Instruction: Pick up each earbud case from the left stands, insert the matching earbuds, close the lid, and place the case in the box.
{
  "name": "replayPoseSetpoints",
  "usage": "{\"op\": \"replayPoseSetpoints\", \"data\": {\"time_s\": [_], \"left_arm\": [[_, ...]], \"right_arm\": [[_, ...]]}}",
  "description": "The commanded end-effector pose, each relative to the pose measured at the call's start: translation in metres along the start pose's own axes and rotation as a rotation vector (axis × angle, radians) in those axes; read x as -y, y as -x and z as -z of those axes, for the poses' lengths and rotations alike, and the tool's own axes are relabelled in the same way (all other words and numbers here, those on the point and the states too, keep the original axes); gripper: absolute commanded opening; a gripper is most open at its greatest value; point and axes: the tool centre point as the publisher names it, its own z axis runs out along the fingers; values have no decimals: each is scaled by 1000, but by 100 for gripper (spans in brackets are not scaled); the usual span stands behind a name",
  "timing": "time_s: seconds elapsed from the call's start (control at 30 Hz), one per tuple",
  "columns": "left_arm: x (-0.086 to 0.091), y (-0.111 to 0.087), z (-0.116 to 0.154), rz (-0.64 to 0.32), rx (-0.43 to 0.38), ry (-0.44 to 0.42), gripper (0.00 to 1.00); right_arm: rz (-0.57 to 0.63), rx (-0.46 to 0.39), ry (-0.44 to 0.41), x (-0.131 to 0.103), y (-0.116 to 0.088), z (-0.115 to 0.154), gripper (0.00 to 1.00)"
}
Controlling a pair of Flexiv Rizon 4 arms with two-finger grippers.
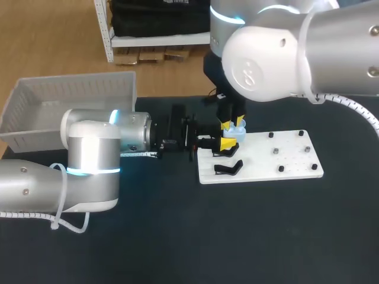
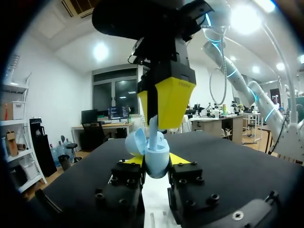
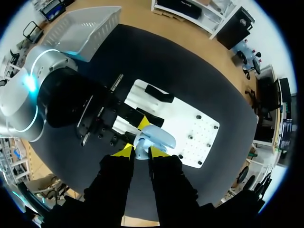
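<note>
Left fingers (image 2: 179,158) clamp the open earbud case (image 2: 156,162) over the white board (image 1: 290,163), at its far left. The left wrist view shows the right fingers (image 2: 173,102) pinching an earbud (image 2: 153,129) just above the case.

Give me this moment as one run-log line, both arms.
left gripper: shut on light blue earbud case, lid open | right gripper: at case from above | white board: below case
</note>
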Motion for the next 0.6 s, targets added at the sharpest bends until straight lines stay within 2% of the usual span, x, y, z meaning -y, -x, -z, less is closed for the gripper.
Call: {"op": "replayPoseSetpoints", "data": {"time_s": [0.03, 0.6], "left_arm": [[1, -1, 0, -4, 4, 6, 0], [1, -1, 0, -4, 4, 6, 0]], "right_arm": [[-1, -3, -1, 0, 1, -1, 0], [5, -24, -7, 0, 2, -9, 0]]}}
